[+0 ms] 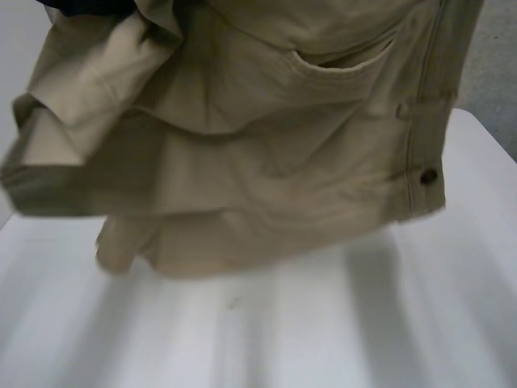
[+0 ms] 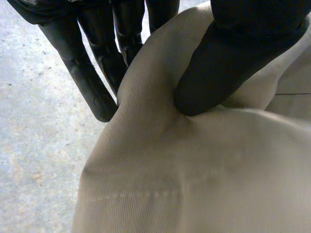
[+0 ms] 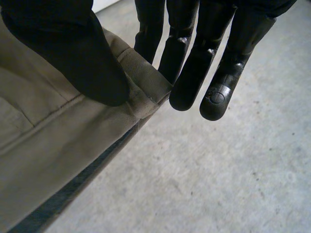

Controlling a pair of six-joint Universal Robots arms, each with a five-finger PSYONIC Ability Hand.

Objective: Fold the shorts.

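The beige shorts [image 1: 266, 162] hang lifted in front of the head view, bunched in folds, their lower hem just above the white table [image 1: 323, 331]. A front pocket [image 1: 339, 65] and a dark button [image 1: 428, 175] on the waistband face me. My left hand [image 2: 228, 63] is shut on the shorts [image 2: 194, 170], with the thumb pressing a fold of cloth against the fingers [image 2: 82, 73] behind it. My right hand [image 3: 82, 58] pinches a stitched edge of the shorts [image 3: 48, 145] between its thumb and straight fingers [image 3: 218, 73].
The table's bare white top spreads below the hanging cloth. Grey speckled floor [image 2: 34, 145] lies beneath the left hand, and the same floor [image 3: 218, 170] lies under the right hand. A strip of floor [image 1: 497, 73] shows beyond the table's right edge.
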